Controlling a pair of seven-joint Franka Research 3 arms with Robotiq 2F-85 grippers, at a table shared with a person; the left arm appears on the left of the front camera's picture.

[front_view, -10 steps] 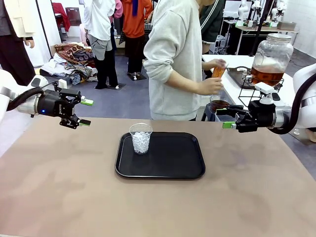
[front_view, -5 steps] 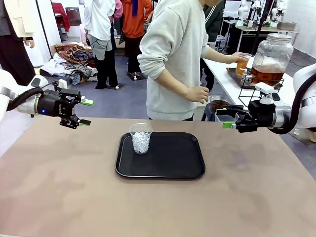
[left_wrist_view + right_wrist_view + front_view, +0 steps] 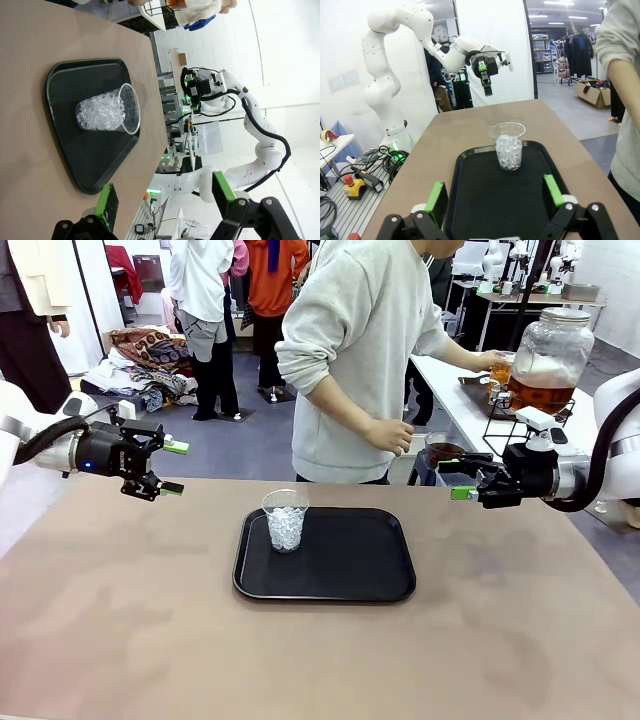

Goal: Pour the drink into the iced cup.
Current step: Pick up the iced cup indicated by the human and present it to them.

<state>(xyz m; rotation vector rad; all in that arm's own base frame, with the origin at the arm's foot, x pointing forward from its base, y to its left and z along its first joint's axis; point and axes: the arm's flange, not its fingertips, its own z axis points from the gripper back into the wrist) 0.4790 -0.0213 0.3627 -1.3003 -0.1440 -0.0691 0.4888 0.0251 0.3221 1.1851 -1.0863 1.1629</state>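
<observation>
The iced cup (image 3: 285,520), clear plastic and full of ice, stands upright on the left part of a black tray (image 3: 350,560). The drink (image 3: 541,393) is amber liquid in a big glass jar (image 3: 552,345) with a metal lid, on a side table at the far right. A person holds a small cup (image 3: 500,372) of amber liquid at the jar's tap. My left gripper (image 3: 173,468) hovers open at the table's far left. My right gripper (image 3: 455,475) hovers open at the far right. Both wrist views look at the iced cup (image 3: 107,110) (image 3: 507,145) from well back.
The person in a grey sweatshirt (image 3: 360,350) stands behind the table's far edge, turned towards the side table (image 3: 460,400). A wire stand (image 3: 520,430) carries the jar. Other people stand farther back. Bare brown tabletop (image 3: 150,620) surrounds the tray.
The person has turned towards the jar and carried the small cup from in front of the body to the tap; the other hand has dropped lower. Both arms are unmoved.
</observation>
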